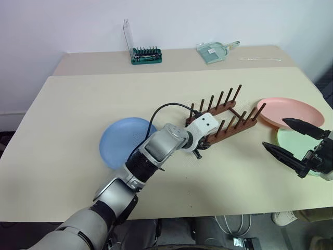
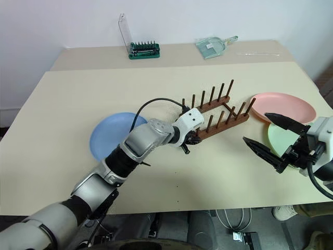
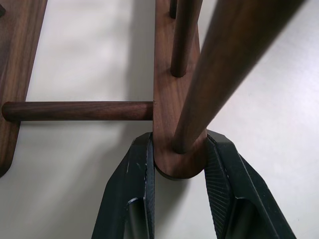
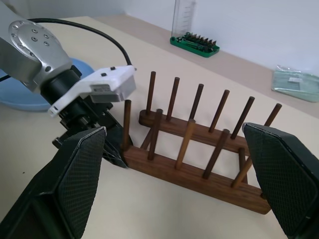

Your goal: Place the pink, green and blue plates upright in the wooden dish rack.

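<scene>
The wooden dish rack (image 1: 229, 117) lies slantwise in the middle of the table with nothing between its pegs. My left gripper (image 3: 179, 140) is shut on the rounded near end of one rail (image 3: 172, 162), one finger on each side. The blue plate (image 1: 122, 140) lies flat to the left, partly behind my left arm. The pink plate (image 1: 289, 110) lies flat right of the rack, and the green plate (image 1: 291, 139) lies just in front of it. My right gripper (image 1: 274, 133) hangs wide open over the green plate's left edge, pointing toward the rack (image 4: 199, 164), with nothing in it.
A green-based tool bit case (image 1: 146, 54) with its clear lid raised and a clear plastic packet (image 1: 213, 51) sit on the far table. The pale table (image 1: 62, 130) has open surface at left and in front of the rack.
</scene>
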You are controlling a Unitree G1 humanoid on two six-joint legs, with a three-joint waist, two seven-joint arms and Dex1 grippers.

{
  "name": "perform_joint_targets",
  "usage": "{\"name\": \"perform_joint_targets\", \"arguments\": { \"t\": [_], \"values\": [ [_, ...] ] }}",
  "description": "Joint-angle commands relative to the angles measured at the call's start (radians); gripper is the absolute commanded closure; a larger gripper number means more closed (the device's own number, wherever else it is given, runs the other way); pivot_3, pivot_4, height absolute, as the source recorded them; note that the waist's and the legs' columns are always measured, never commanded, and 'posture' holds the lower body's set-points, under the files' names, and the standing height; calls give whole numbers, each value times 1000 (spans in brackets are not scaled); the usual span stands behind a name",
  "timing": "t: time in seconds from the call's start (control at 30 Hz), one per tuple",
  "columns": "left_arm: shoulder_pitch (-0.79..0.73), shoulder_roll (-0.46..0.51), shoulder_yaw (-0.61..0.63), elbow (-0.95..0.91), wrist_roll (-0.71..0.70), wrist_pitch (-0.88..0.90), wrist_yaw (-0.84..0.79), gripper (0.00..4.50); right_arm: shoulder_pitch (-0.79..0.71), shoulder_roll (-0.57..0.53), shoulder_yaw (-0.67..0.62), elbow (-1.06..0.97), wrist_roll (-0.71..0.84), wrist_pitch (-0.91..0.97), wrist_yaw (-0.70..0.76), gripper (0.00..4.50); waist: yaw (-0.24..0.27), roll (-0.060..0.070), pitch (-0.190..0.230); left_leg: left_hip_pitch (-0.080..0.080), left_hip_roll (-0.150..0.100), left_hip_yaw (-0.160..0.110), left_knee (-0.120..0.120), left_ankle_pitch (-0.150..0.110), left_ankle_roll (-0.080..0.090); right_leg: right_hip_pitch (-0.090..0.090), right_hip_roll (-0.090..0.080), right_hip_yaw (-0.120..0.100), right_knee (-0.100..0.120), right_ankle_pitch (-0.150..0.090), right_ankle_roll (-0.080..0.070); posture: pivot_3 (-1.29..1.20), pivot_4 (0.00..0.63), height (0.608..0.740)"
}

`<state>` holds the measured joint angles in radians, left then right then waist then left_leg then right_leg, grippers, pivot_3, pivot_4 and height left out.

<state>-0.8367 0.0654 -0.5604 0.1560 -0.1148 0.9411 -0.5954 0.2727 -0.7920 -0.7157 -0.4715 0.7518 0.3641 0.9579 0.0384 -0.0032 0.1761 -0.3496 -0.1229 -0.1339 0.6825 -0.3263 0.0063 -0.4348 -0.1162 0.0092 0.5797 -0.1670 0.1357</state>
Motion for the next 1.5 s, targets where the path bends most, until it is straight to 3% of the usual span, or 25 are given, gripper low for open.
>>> {"name": "perform_joint_targets", "arguments": {
  "t": [0.03,0.17,0.3,0.47,0.67,0.7,0.9,1.07,1.23,1.47,1.5],
  "values": [
    [-23,84,-56,-1,37,-140,-124,3750,-6,5,-19,-33,18,-15,-4,0,0,2,-1,0,0,0,0,0,0,0,0,0,0,0,0,0,150,740],
    [-34,164,-69,112,95,-512,-240,3750,-19,-5,-16,-18,15,-15,1,0,2,3,-1,-1,0,0,0,0,0,0,0,0,0,1,-2,0,150,740],
    [-55,157,-55,248,125,-677,-300,3750,-26,-9,-14,-19,16,-10,1,0,5,3,-1,-2,0,0,0,0,0,-1,-1,0,-1,2,-3,0,150,740],
    [-63,100,-19,352,129,-773,-338,3750,-19,-6,-18,-31,18,-3,-1,0,4,3,-1,-2,-1,0,0,-1,2,-1,-1,0,-2,2,-3,0,150,740],
    [-81,59,19,404,130,-739,-389,3750,-9,-10,-30,-32,15,-6,0,0,3,3,-1,-2,-1,0,0,-1,2,-1,-1,0,-2,2,-3,0,150,740],
    [-80,61,17,405,138,-748,-402,2715,-9,-10,-30,-32,14,-7,-1,0,2,3,-1,-2,-1,0,0,-1,2,-1,-1,0,-2,2,-3,0,150,740],
    [-79,80,22,406,179,-761,-409,23,-21,-13,-23,-26,17,-7,-1,0,2,2,-1,-2,-1,0,0,-1,2,-1,-1,0,-2,2,-3,0,150,740],
    [-94,100,54,347,171,-674,-430,23,-30,-16,-17,-20,21,-3,5,0,1,2,-1,-2,-1,0,0,-1,2,-1,-1,0,-1,2,-3,0,150,740],
    [-116,220,132,166,68,-544,-589,23,-23,-16,-7,-19,28,6,16,0,-1,2,-1,-3,0,0,0,-1,2,-3,0,0,-1,2,-3,0,150,740],
    [-191,321,271,105,-41,-377,-637,23,-78,-12,70,-24,103,89,-14,0,0,3,-1,-4,0,0,0,-1,2,-4,0,0,0,2,-3,0,150,740],
    [-195,318,295,75,-103,-292,-667,529,-79,-13,81,-19,105,97,-8,255,1,3,-1,-4,0,0,0,-1,2,-4,0,0,0,2,-3,0,150,740]
  ]
}}
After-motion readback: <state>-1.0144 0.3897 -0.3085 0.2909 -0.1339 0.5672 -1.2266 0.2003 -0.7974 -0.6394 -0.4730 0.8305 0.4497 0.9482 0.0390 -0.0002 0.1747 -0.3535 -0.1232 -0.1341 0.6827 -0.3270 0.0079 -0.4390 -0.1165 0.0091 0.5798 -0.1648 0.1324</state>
